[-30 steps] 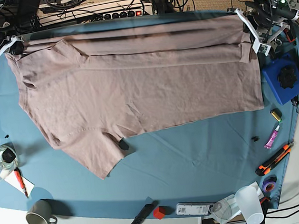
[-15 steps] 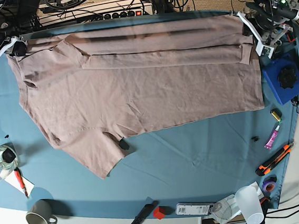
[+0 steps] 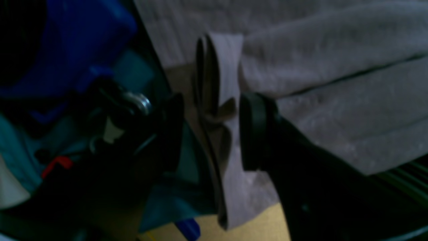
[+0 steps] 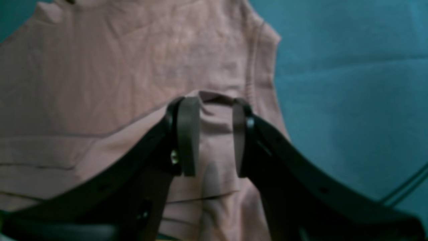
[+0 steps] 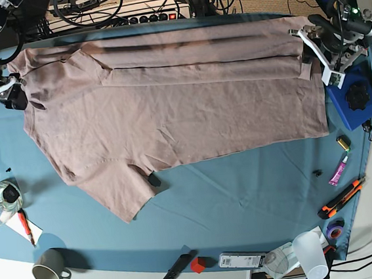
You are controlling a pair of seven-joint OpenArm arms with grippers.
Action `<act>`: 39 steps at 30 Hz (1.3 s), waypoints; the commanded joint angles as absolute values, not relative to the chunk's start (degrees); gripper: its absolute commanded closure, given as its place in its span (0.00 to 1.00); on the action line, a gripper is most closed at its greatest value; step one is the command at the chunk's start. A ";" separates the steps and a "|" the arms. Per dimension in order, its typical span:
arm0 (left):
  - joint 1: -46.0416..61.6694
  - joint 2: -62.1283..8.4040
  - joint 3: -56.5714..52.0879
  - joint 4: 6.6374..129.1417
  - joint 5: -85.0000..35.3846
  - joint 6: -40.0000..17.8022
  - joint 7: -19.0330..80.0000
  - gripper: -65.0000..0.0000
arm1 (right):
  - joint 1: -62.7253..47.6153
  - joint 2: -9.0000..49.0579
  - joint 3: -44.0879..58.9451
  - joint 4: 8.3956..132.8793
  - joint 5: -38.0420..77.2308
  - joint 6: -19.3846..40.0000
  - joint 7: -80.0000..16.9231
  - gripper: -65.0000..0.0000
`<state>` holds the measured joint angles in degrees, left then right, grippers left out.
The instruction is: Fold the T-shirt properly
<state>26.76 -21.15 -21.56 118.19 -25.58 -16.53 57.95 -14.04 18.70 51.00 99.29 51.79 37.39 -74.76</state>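
The blue-teal table cloth (image 5: pixel 244 200) carries the T-shirt (image 5: pixel 170 108) across its far half, one strip folded along the far edge. The left gripper (image 3: pixel 210 130) and right gripper (image 4: pixel 209 137) stand open astride its ends. A blue box (image 5: pixel 352 100) touches its hem corner.

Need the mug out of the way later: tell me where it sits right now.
In the base view the grey mug stands at the lower left, on the near edge of the blue cloth, below the red pen.
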 commanded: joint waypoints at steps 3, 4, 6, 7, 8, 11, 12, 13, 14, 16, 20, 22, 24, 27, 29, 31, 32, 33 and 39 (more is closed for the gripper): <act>26.50 -21.91 -22.04 119.24 -25.80 -16.38 52.58 0.57 | -12.82 19.86 51.31 100.05 51.68 36.34 -71.24 0.73; 26.44 -21.91 -22.04 119.24 -25.78 -16.38 51.29 0.57 | -12.43 19.84 51.31 100.05 51.22 36.21 -70.85 0.73; 25.67 -21.91 -22.04 119.20 -25.78 -16.36 50.52 0.57 | -11.33 19.84 51.31 100.03 49.76 35.90 -70.37 0.73; 25.10 -21.91 -22.04 119.15 -25.78 -16.38 50.48 0.57 | -10.76 19.86 51.31 100.03 48.99 35.55 -70.04 0.73; 24.29 -21.91 -22.04 119.09 -25.78 -16.36 50.48 0.57 | -10.11 19.86 51.31 100.03 48.14 35.20 -69.67 0.73; 21.65 -21.91 -22.04 118.87 -25.76 -16.34 49.84 0.57 | -8.14 19.88 50.98 100.01 45.58 34.63 -68.69 0.73; 20.78 -21.93 -22.04 118.63 -25.76 -16.34 49.43 0.57 | -7.53 19.88 50.50 100.01 44.58 34.61 -68.40 0.73; 19.88 -21.91 -22.04 118.15 -25.76 -16.36 49.17 0.57 | -6.98 19.86 49.76 100.01 43.68 34.46 -68.18 0.73; 18.94 -21.91 -22.02 117.40 -25.78 -16.36 49.01 0.57 | -6.50 19.88 48.75 100.01 42.52 34.06 -67.92 0.73; 17.10 -21.93 -21.98 115.37 -25.76 -16.36 48.95 0.57 | -5.98 19.86 45.78 100.01 39.03 32.29 -65.89 0.73; 13.43 -21.93 -21.89 110.85 -25.78 -16.36 48.88 0.57 | -3.62 19.86 38.54 100.01 30.79 30.50 -61.56 0.73; 12.10 -21.93 -21.89 109.45 -25.78 -16.36 48.90 0.57 | -1.26 19.86 35.42 99.96 27.03 29.39 -60.71 0.73; 11.33 -21.93 -21.89 108.68 -25.78 -16.36 49.08 0.57 | 1.37 19.86 32.93 99.44 23.33 28.38 -60.03 0.73; 11.40 -21.91 -21.89 108.57 -25.78 -16.36 49.06 0.57 | 5.10 19.86 30.87 95.81 20.12 27.53 -57.80 0.73; 11.42 -21.91 -21.89 108.57 -25.78 -16.36 49.06 0.57 | 8.49 19.88 30.35 90.89 20.08 27.31 -57.32 0.73; 11.40 -21.91 -21.89 108.57 -25.80 -16.36 49.04 0.57 | 12.51 19.92 30.33 84.58 20.08 27.35 -56.90 0.73; 11.40 -21.91 -21.89 108.57 -25.80 -16.36 49.04 0.57 | 14.63 20.03 30.33 81.36 20.08 27.46 -56.84 0.73; 11.40 -21.91 -21.89 108.57 -25.80 -16.36 49.04 0.57 | 16.88 20.10 30.33 78.30 20.08 27.79 -56.73 0.73; 11.40 -21.91 -21.89 108.57 -25.80 -16.36 49.01 0.57 | 28.01 21.98 25.32 63.07 20.18 31.27 -56.49 0.73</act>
<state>11.86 -21.12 -21.50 107.70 -25.54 -16.36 50.09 26.52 20.99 25.15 61.98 19.44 31.11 -57.58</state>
